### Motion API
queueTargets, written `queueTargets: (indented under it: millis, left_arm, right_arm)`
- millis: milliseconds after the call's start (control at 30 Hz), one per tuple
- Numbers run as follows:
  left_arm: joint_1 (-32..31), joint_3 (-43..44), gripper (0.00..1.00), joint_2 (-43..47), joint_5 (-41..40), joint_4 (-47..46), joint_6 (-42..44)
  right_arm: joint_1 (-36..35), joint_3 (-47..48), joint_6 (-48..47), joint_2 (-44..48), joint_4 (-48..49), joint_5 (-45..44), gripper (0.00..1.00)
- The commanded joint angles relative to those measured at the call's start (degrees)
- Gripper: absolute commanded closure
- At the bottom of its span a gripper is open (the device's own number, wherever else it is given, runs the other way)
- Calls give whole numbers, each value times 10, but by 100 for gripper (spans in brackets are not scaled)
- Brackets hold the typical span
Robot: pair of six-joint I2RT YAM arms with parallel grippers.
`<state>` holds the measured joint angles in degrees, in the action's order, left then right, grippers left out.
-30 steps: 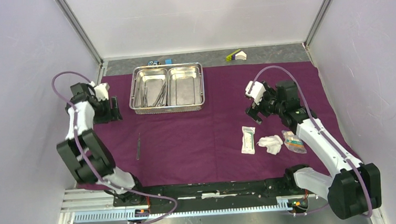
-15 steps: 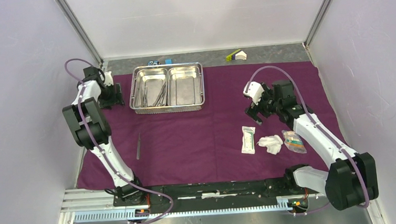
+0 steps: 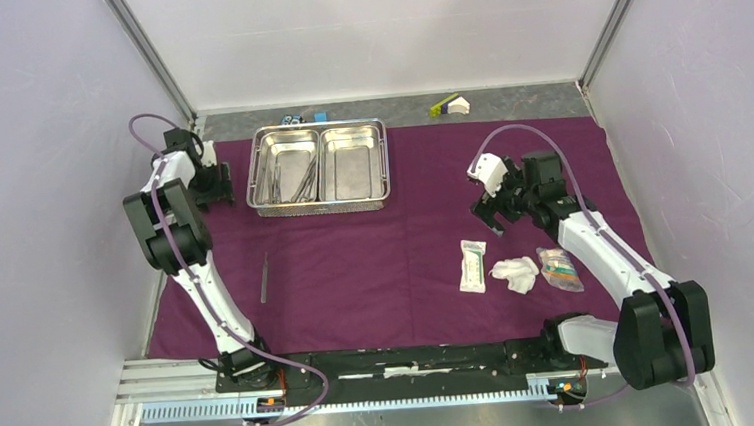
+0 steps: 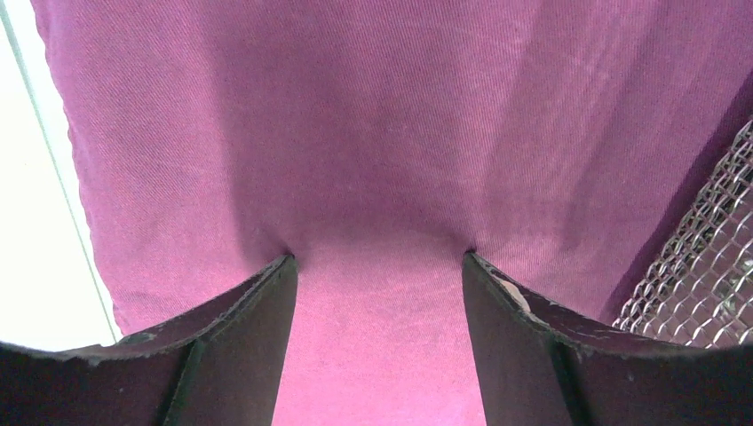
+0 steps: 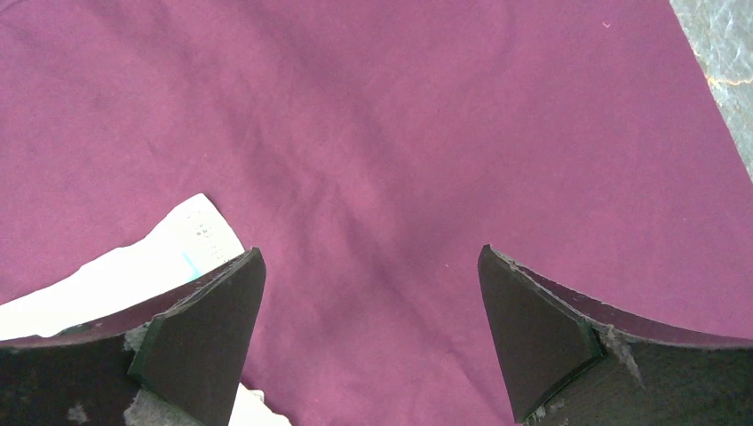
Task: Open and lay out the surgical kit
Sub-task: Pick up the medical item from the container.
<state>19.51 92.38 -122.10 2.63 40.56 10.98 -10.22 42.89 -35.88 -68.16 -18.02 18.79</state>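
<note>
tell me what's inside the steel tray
In the steel tray, the left compartment holds slim metal instruments lying across one another; the right compartment looks bare. Their count, and anything under them, cannot be made out.

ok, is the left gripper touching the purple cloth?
Touching. Left wrist view: the left gripper stands open, with both fingertips pressed into the purple cloth, which puckers at each tip.

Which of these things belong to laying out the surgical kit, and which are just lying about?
Part of the job: cloth, tray, forceps, tweezers, white packet, gauze, clear packet.

Lying about: blue block, yellow-green and white piece.
</note>
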Motion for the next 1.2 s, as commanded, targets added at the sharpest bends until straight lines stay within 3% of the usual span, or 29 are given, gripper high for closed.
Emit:
queueTargets:
  millis: [0,400,667,1167]
  left_arm:
    - [2,28,25,-31,-25,-18,5]
    - [6,-8,25,66,-65,-5,31]
    - [1,-16,24,133,-36,-4,30]
    - [-228,128,18,84,-3,-5,-22]
  right_arm:
    - [12,14,-5,-7,13,-3,3]
    - [34,14,-2,-10,11,11,3]
    - [35,18,-2,-12,8,22,3]
    - [37,14,2,0,17,14,3]
